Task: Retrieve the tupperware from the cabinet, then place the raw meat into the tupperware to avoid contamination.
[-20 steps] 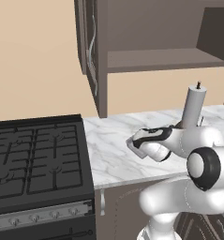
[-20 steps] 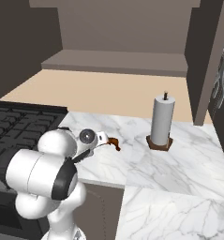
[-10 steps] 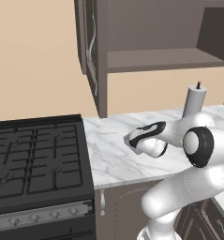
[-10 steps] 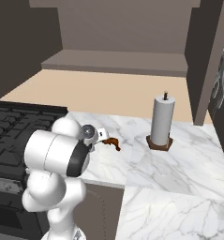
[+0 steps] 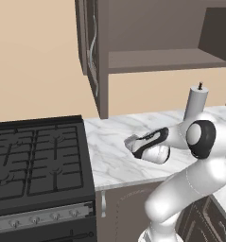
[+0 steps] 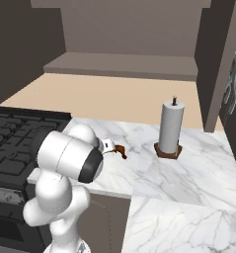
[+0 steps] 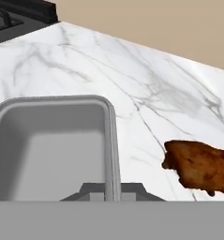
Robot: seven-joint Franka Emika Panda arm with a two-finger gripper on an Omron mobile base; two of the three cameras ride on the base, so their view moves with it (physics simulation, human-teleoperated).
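In the hand view the tupperware [image 7: 52, 140], a shallow pale grey tub with nothing in it, lies close in front of the hand, low over the marble counter [image 7: 132, 70]. My gripper [image 7: 111, 191] is shut on its right-hand wall, one dark fingertip on either side of the rim. The raw meat [image 7: 200, 166], a reddish-brown piece, lies on the marble just right of the tub, apart from it. From the left base the gripper [image 5: 132, 142] reaches left over the counter. From the right base the meat [image 6: 120, 150] shows beside my elbow. The cabinet [image 5: 161, 59] stands open above, its shelf bare.
A tall white paper towel roll [image 5: 197, 101] stands on a dark base at the back of the counter [image 6: 170, 128]. A black gas stove [image 5: 36, 160] adjoins the counter on the left. The open cabinet door [image 5: 88, 47] hangs above the stove's edge.
The arm's elbow has swung up and across. The hand has shifted slightly towards the stove, still holding the tub. The meat has not moved.
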